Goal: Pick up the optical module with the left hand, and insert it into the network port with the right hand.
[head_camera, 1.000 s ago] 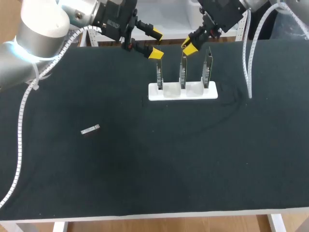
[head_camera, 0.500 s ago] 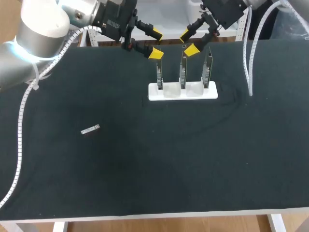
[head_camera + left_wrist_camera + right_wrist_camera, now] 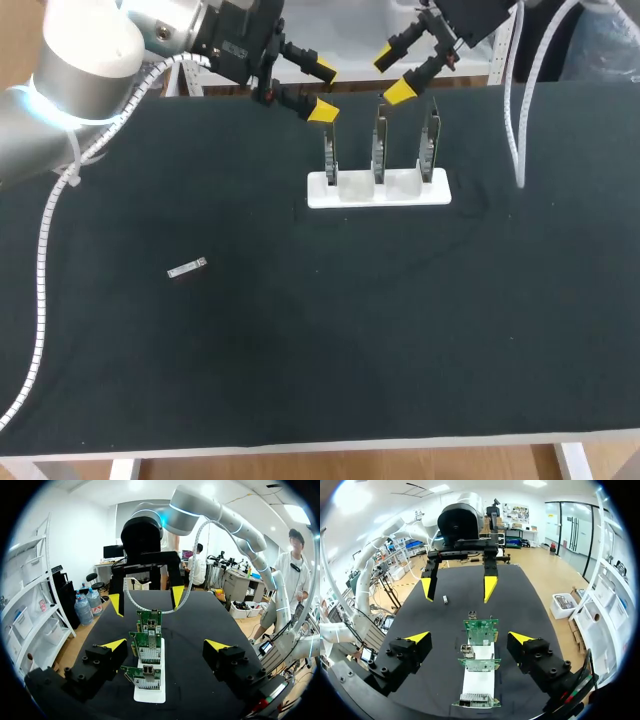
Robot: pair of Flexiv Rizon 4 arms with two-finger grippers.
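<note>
A small silver optical module (image 3: 186, 269) lies flat on the black table (image 3: 300, 350) at the left, far from both grippers; the right wrist view shows the module (image 3: 445, 599) beyond the cards. Three upright network cards (image 3: 379, 150) stand in a white holder (image 3: 378, 190) at the back middle. My left gripper (image 3: 322, 90) hangs open above the left card. My right gripper (image 3: 393, 75) hangs open above the middle card, touching nothing. In the left wrist view my open left gripper (image 3: 165, 645) straddles the cards (image 3: 149, 650), with the right gripper (image 3: 146, 600) facing it. The right wrist view has the right gripper (image 3: 469, 637) open over the cards (image 3: 481, 630).
The holder (image 3: 479, 682) sits near the table's back edge. White cable looms hang from both arms, one (image 3: 515, 120) trailing down to the right of the holder. The black cloth stretches bare in front of the holder and to the right.
My right gripper has opened wide and lifted up and back from the top of the middle card. The left arm and the optical module have not moved.
</note>
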